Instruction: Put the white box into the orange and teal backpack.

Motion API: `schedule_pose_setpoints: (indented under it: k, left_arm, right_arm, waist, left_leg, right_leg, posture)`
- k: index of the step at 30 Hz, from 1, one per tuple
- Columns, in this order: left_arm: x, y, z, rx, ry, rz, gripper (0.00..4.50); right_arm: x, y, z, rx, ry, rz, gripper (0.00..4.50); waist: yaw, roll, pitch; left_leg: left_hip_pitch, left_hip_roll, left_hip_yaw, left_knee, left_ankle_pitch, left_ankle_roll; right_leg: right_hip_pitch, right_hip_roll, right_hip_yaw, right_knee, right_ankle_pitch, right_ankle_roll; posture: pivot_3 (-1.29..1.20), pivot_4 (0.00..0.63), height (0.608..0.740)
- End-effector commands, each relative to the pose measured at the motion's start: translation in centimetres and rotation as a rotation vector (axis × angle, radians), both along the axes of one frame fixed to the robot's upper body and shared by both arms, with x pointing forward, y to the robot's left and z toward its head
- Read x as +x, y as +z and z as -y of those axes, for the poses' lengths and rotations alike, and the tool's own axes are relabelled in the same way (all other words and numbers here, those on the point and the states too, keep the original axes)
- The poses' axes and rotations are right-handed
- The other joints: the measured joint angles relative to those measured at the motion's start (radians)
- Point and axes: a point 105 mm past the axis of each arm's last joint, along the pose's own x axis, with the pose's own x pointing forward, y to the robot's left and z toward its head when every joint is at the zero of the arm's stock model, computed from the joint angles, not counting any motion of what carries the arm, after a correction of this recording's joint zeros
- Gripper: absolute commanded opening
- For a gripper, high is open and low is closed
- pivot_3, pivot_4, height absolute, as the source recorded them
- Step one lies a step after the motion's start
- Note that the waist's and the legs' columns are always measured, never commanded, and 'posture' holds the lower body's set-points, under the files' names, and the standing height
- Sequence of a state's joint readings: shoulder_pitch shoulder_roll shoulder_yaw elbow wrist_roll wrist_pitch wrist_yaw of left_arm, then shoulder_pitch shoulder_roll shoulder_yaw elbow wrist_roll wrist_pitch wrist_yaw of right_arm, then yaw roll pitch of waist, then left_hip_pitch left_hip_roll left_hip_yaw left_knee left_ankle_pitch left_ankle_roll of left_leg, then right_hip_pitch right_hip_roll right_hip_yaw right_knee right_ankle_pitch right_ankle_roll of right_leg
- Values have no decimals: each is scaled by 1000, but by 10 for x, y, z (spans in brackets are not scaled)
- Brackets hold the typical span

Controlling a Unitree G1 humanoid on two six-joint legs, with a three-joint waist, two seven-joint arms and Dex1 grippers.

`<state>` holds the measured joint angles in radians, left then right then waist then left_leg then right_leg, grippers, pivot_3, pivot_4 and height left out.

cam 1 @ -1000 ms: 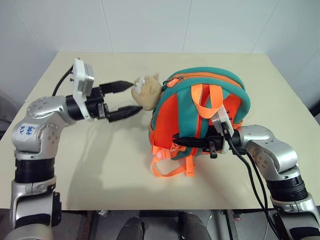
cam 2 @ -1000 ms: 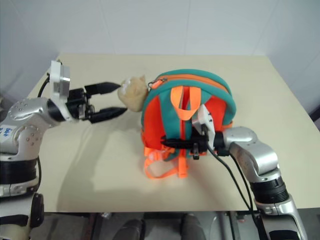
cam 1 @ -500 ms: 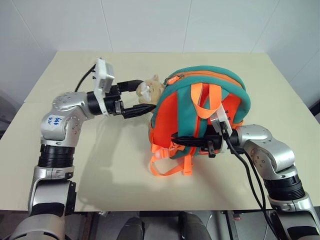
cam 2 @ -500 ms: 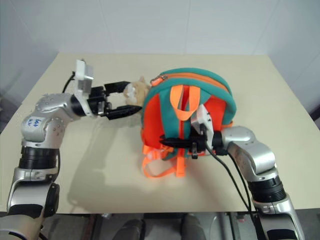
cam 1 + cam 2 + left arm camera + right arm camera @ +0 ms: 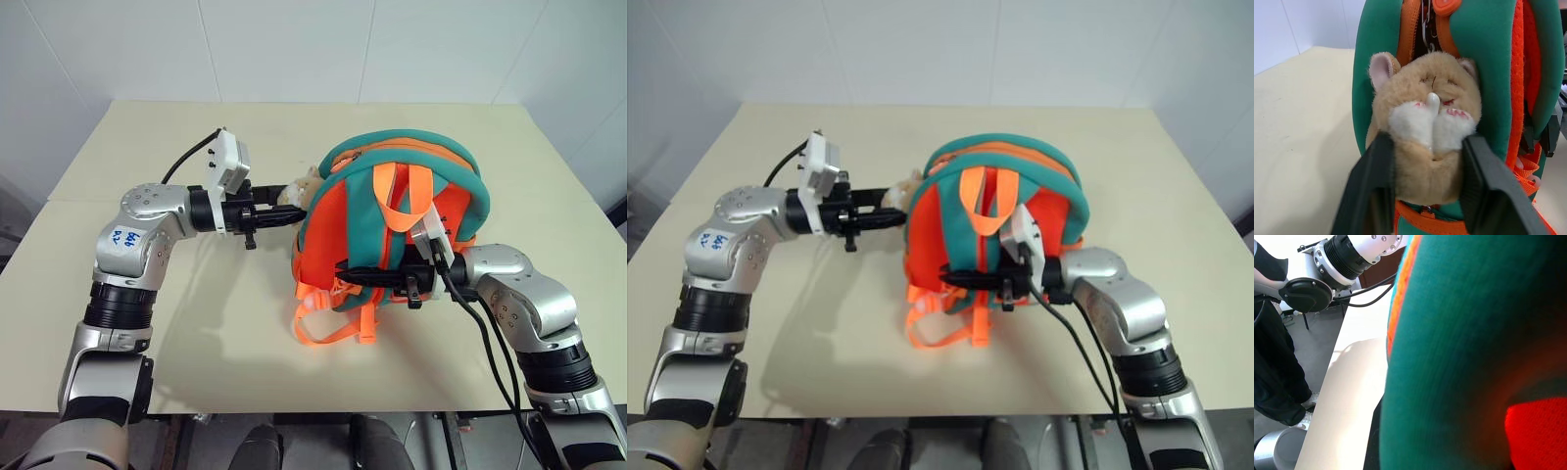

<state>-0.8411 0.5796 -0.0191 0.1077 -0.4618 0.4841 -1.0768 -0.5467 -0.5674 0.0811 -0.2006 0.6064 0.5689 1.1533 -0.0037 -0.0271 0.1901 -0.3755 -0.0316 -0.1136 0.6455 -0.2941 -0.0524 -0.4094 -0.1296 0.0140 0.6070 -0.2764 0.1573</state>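
Currently the orange and teal backpack (image 5: 397,230) stands upright near the middle of the cream table (image 5: 196,323), strap side toward the robot, its orange webbing loops (image 5: 328,328) trailing onto the tabletop at the lower left. Tan plush toy (image 5: 1425,132) hangs against the backpack's left side, over the teal trim just below the zipper pull. Left gripper (image 5: 1425,196) is clamped on the plush toy, one black finger (image 5: 1369,191) on each flank, pointing level toward the backpack. Right gripper (image 5: 367,276) reaches in from the right across the strap side, fingers closed tight around the backpack's lower strap area; exactly which strap, can't tell. Right wrist view has teal fabric pressed right up against the lens.
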Motion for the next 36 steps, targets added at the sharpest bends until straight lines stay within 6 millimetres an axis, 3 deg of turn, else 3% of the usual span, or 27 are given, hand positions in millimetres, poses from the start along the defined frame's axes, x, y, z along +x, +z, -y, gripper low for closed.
schedule_pose_setpoints:
  k: [1, 5, 15, 26, 36]
  left_arm:
    - [-5, 26, -2, 29, 8, 99, 1047]
    - [-5, 58, -14, 52, 40, 194, 1031]
    - [-16, 80, -38, 142, 60, 259, 1017]
    - [-23, 64, -79, 295, 141, 145, 1017]
    - [-26, 42, -91, 390, 101, 20, 1017]
  right_arm:
    - [-2, 8, -4, 14, 22, 37, 632]
    - [-2, 7, -4, 13, 21, 36, 632]
    - [-2, 6, -3, 18, 13, 38, 632]
    - [-5, 3, -1, 18, 4, 30, 632]
    - [-6, 2, -3, 23, 8, 29, 632]
  waist:
    - [-1, 0, 0]
    - [-1, 0, 0]
    - [-4, 0, 0]
    - [-24, 0, 0]
    - [-25, 1, 1]
  left_leg:
    - [0, 0, 0, 0, 0, 0]
    - [0, 0, 0, 0, 0, 0]
    - [0, 0, 0, -1, 0, 0]
    - [0, 0, 0, -2, -1, 2]
    - [0, 1, 0, -2, -2, 4]
  right_leg:
    - [0, 0, 0, 0, 0, 0]
    - [0, 0, 0, 0, 0, 0]
    - [0, 0, 0, -1, 0, 0]
    - [0, 0, 0, 0, 0, 0]
    - [-1, 1, 0, 0, 0, 0]
  posture:
    - [0, 150, 740]
    - [0, 150, 740]
    - [0, 150, 740]
    - [0, 150, 740]
    - [0, 150, 740]
